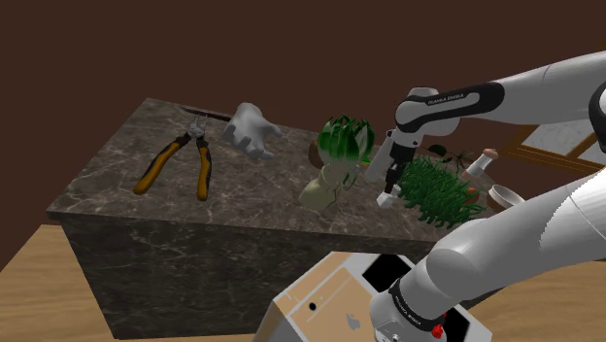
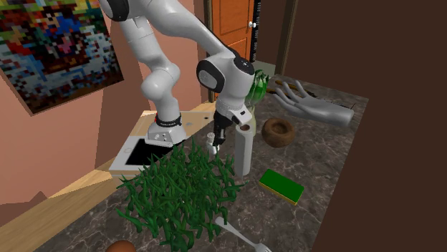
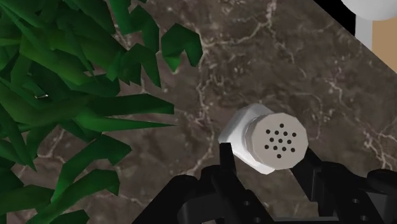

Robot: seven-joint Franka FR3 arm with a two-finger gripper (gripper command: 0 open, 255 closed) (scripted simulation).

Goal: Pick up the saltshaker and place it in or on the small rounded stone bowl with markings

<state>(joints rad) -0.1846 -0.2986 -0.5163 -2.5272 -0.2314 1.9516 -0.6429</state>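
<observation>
We see the all-black two-finger gripper clasping the small white saltshaker with perforated cap by its sides, apparently to carry it upright, beside the spiky green plant. The brown rounded bowl waits toward the second exterior view's right.

Dim flat light in the shoulder view, brighter second exterior view, evenly lit wrist view
</observation>
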